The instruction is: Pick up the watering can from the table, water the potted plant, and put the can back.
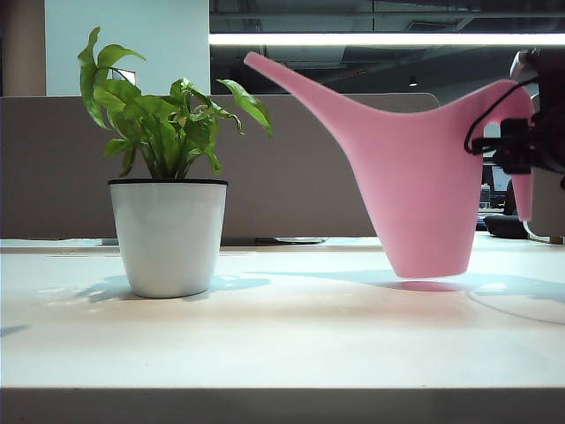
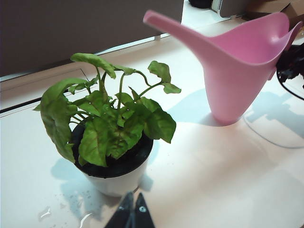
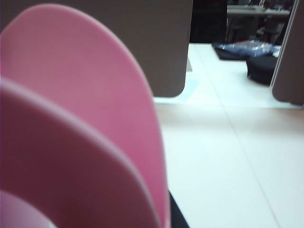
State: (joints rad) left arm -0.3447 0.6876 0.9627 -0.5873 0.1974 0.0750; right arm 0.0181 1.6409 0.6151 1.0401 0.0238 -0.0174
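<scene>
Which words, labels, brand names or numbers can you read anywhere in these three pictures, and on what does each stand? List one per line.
None can be read.
The watering can is plain pink.
The potted plant has a plain white pot.
The table bears no print.
Background clutter is too blurred to tell.

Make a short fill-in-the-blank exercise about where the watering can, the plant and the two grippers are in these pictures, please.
1. The pink watering can hangs just above the table, and its spout points toward the ____.
2. The right gripper holds the can by its ____.
3. The pot of the potted plant is white with a ____ rim.
4. The left gripper is shut and sits near the pot; it holds ____.

Missing words: potted plant; handle; black; nothing
</scene>
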